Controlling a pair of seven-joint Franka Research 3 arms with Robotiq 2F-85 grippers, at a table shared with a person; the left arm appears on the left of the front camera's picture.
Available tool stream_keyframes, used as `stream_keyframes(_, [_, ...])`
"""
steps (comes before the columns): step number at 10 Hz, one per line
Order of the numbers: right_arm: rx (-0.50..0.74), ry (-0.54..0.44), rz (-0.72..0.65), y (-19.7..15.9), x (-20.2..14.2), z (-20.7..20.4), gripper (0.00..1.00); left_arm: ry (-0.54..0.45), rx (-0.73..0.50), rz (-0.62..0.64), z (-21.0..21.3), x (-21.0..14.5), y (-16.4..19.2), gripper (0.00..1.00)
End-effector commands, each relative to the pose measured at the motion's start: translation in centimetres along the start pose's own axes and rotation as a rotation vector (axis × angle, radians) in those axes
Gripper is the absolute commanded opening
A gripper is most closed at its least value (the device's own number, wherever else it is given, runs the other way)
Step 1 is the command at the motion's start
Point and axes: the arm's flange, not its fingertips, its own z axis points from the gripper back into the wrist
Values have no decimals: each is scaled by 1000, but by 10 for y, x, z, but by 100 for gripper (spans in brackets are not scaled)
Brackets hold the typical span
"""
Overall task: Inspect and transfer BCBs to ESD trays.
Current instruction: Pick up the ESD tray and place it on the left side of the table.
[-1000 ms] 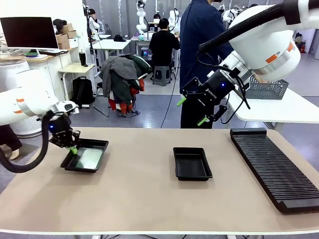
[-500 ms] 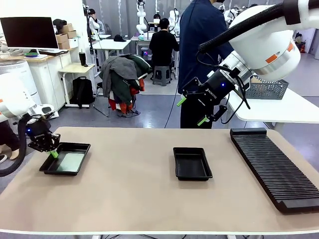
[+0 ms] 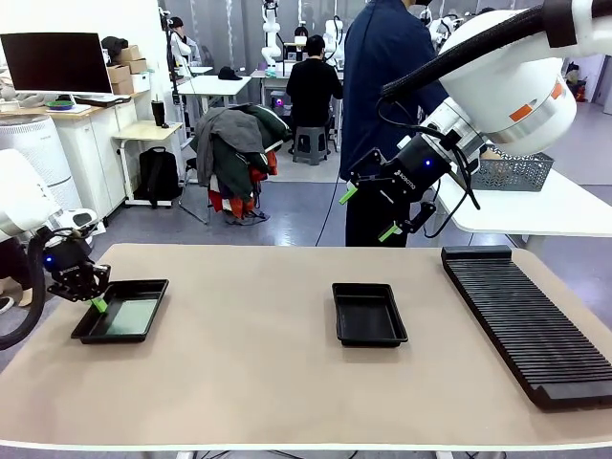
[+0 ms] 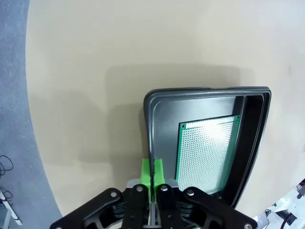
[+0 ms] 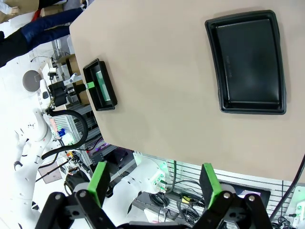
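On my screen the left gripper [image 3: 97, 302] is clamped on the side wall of the left tray [image 3: 143, 284], at the left end of the table [image 3: 258, 373]. From the left wrist camera I see the green pads [image 4: 147, 168] pressed together with the tray's thin black rim [image 4: 148, 124] pinched between them. One pale-green board [image 4: 207, 148] lies flat on that tray's floor, its dotted face up and catching a bright glare. It sits just inside the clamped wall, close beside the pads. A narrow strip of black floor separates it from them, and they do not touch it. A shadow spreads on the table beside the tray, but I cannot tell whether the tray rests on the surface or hangs just above it.

The second tray [image 3: 368, 316] lies flat near the middle of the table, its black floor bare, well apart from the first. At the right end lies a long ribbed black rack [image 3: 526, 320].

My right gripper [image 3: 368, 212] hangs high over the far edge of the table, in front of a person in dark blue [image 3: 382, 57]. Its jaws stand wide apart. Its wrist camera looks down between the two green pads [image 5: 99, 181] at both trays, far from the board [image 5: 101, 82] in the left one.
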Motion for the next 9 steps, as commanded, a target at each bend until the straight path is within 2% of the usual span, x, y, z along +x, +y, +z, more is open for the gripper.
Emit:
stream_keyframes(1, [-10,-9,-7,1,1,0,100,1,2,-6,1,3,0,3])
stream_keyframes(6, [-10,-9,-7,1,1,0,100,-2,1,-2,1,2,-1,5])
stream_keyframes(7, [-10,-9,-7,1,1,0,100,-29,28,26,5,1,-3,16])
stream_keyframes(8, [-10,-9,-7,1,1,0,100,-26,45,32,9,0,-4,22])
stream_keyframes(9, [-10,-9,-7,1,1,0,100,-27,60,36,12,-1,-3,33])
